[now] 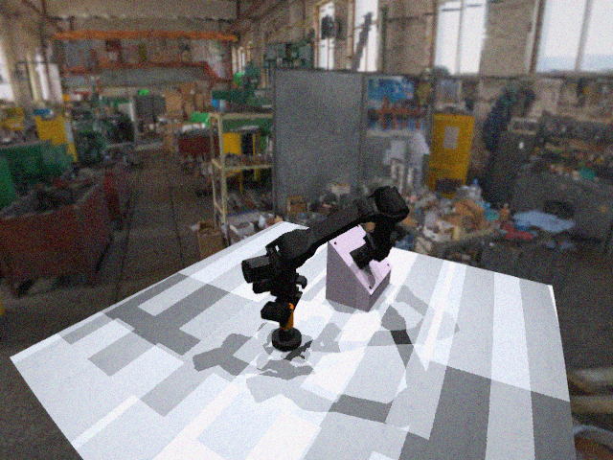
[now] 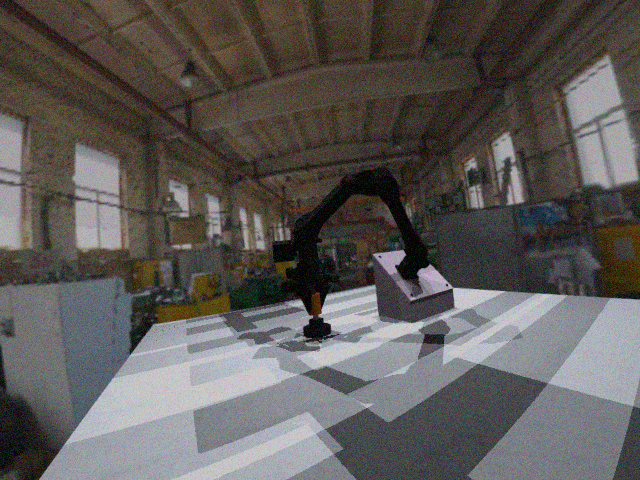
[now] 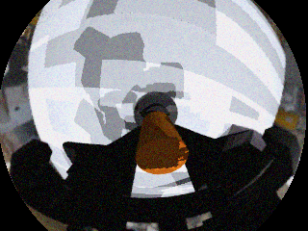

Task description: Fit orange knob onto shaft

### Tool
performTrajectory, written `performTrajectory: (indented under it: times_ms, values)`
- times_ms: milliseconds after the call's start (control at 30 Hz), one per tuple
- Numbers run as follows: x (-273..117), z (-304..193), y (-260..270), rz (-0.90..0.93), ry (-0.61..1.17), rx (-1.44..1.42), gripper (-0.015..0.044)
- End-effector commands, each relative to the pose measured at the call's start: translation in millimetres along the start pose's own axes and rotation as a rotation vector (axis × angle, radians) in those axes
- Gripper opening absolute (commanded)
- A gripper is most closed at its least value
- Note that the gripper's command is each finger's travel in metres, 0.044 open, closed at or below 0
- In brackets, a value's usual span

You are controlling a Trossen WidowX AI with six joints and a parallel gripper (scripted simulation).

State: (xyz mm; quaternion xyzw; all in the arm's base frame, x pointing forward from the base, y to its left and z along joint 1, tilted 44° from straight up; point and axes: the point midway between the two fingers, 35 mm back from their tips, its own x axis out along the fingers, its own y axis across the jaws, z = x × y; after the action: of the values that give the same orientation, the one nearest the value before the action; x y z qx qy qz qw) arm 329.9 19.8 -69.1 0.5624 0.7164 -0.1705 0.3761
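Knob is picked up and carried to its target; seating and release remain. On my feeds the jaws (image 1: 288, 312) (image 2: 316, 300) are pinching the orange knob (image 1: 291, 316) (image 2: 316, 303) (image 3: 161, 144), one finger to either side. It stands about upright directly over the round pedestal (image 1: 285, 339) (image 2: 316, 328) (image 3: 141, 109), which sits on the surface (image 1: 197, 396) (image 2: 268, 413) (image 3: 202, 63). In the exterior view the knob's lower end is very near the pedestal top; I cannot tell whether it touches. The silver shaft does not show clearly in any view, nor does the hole underneath, so I cannot confirm that the flats agree or how much shaft is inside. My reading: placing over the shaft looks done, alignment is the step in hand. Left to do: turn gently until the flats match, press fully down, open the jaws, back off. Pressing hard while misaligned could jam or tilt it.
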Motion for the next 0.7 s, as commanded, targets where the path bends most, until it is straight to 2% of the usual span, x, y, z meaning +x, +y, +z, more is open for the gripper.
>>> performTrajectory:
  times_ms: [0, 333, 533, 667]
  values:
    - [0.1, 1.2, 2.1, 0.009, -0.003, 0.001, 0.0]
    - [-4.6, 1.9, 0.8, 0.009, -0.003, 0.01, 0.0]
    - [-5.7, 2.4, -1.7, 0.009, -0.002, 0.2, 0.0]
    - [-4.2, 3.0, -3.2, 0.009, -0.002, 0.211, 0.0]
